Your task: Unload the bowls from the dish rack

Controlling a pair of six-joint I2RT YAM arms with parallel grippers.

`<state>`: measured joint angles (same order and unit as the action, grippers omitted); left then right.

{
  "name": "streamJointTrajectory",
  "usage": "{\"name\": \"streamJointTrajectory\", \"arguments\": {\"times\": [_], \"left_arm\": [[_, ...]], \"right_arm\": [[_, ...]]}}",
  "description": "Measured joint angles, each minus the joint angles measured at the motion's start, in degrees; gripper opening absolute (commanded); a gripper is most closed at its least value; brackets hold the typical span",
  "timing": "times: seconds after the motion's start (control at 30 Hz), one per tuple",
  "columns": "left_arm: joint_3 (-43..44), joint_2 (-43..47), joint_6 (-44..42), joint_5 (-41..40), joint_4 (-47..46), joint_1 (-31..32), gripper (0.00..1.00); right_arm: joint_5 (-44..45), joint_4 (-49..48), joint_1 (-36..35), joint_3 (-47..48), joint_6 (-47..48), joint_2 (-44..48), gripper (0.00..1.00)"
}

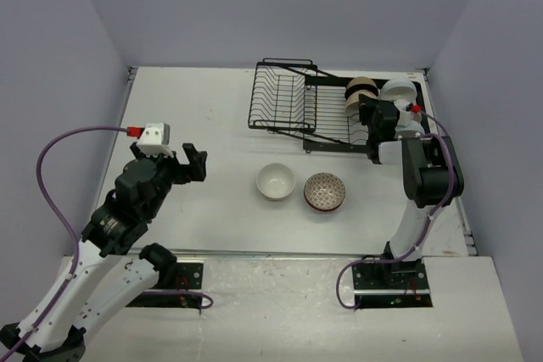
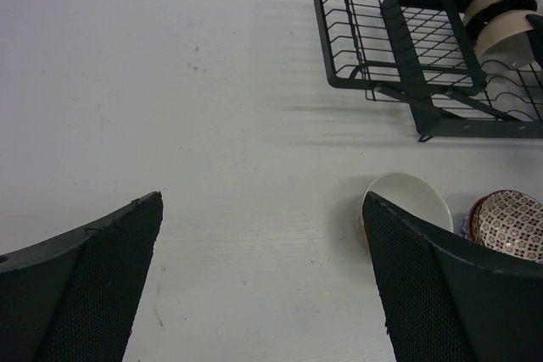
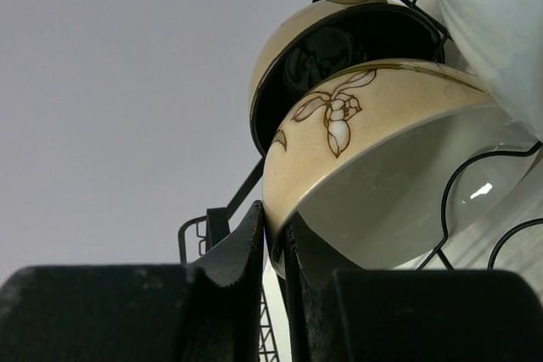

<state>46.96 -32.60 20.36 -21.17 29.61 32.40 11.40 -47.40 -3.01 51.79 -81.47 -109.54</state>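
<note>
Right pincer (image 3: 273, 228): clamped on the rim of the cream flowered bowl (image 3: 373, 125), one finger outside the wall and one inside. I grip the rim because the bowl stands on edge in the wires and the rim is the only thin part on offer.

Just behind it, toward 12 o'clock in the wrist view, a black-lined bowl (image 3: 339, 48) stands on edge too, so I judge the lift must go clear of that neighbour.

Both sit at the right end of the rack (image 1: 284, 99), which lies at 1 o'clock on the table (image 1: 195, 116) from above.

At the table's centre, a white bowl (image 1: 276, 181) and a red patterned bowl (image 1: 326, 192) stand upright side by side, nearly touching; I take them as unloaded, with space beside them for the next.

Left pincer (image 1: 191, 163): fingers wide apart, holding nothing, at 9 o'clock, well away from the rack.
</note>
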Motion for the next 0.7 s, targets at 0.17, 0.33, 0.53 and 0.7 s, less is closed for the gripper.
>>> {"name": "streamJointTrajectory", "arguments": {"times": [0.17,0.33,0.53,0.7], "left_arm": [[0.0,0.0,0.0,0.0,0.0,0.0,1.00],[0.0,0.0,0.0,0.2,0.0,0.0,1.00],[0.0,-0.1,-0.2,0.4,0.0,0.0,1.00],[0.0,-0.2,-0.4,0.9,0.0,0.0,1.00]], "right_arm": [[-0.4,-5.1,0.0,-1.8,2.3,-0.9,0.00],[-2.2,-14.7,0.2,-3.2,5.7,-4.2,0.00],[-6.0,-23.6,0.8,-3.3,9.3,-8.2,0.00],[-9.6,-25.2,1.0,-3.3,12.3,-8.3,0.00]]}}
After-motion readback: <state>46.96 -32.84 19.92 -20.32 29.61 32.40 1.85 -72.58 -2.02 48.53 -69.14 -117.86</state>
